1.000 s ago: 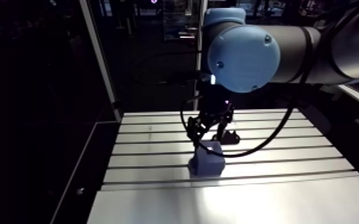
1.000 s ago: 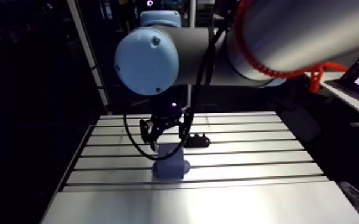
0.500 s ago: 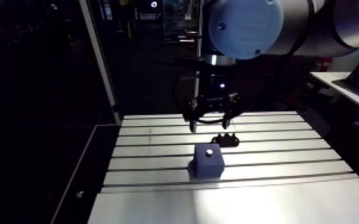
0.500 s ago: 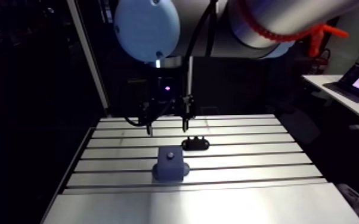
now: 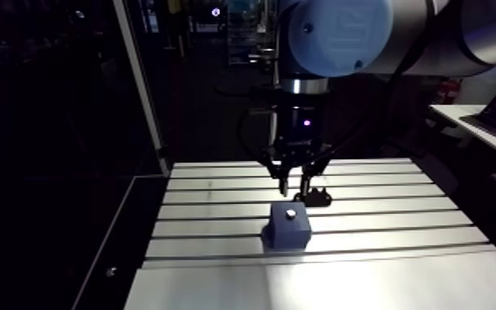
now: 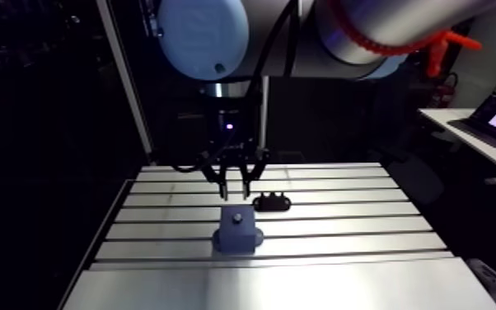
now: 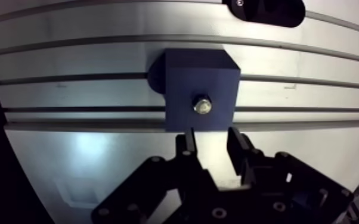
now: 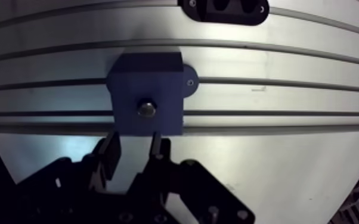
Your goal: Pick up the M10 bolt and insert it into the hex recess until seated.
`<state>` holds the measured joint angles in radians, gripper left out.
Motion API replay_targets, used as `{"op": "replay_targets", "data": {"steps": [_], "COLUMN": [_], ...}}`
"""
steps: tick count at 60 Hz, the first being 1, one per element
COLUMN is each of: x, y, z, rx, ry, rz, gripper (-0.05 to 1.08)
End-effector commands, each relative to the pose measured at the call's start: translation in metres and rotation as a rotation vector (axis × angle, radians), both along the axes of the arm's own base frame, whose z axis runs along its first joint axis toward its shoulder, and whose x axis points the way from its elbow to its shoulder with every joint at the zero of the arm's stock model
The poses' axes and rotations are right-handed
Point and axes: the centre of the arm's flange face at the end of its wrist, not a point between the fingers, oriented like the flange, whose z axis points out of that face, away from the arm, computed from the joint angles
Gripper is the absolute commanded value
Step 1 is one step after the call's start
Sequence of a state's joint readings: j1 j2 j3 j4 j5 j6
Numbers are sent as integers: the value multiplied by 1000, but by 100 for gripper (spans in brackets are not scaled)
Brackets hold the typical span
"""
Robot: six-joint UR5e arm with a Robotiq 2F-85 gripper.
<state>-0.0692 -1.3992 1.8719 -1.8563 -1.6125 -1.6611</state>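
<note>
my gripper (image 7: 213, 142) hangs empty, its two fingers a narrow gap apart, closer together than just before, when they were spread wide above the block. just ahead of them the m10 bolt (image 7: 202, 106) stands in the top of the dark blue block (image 7: 185, 68), only its head showing. i judge it released but not yet seated. the block sits on the slotted aluminium table (image 7: 68, 59). farther off, apart from the block, lies a black fitting (image 7: 265, 7).

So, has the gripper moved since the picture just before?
Yes. Against the blue block, which kept its place in the arm view, the gripper has dropped closer to it, and its fingers stand nearer together.
</note>
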Motion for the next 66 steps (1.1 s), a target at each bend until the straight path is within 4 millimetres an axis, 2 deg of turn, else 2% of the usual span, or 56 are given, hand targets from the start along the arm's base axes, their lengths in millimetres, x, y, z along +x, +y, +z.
{"op": "replay_targets", "data": {"steps": [1,23,66], "x": [8,16,18], "y": [-3,-1,-1], "z": [-11,-25,-40], "rx": [-9,-15,-27], "ry": [-46,-68,5], "rz": [3,35,55], "gripper": [108,108,108]}}
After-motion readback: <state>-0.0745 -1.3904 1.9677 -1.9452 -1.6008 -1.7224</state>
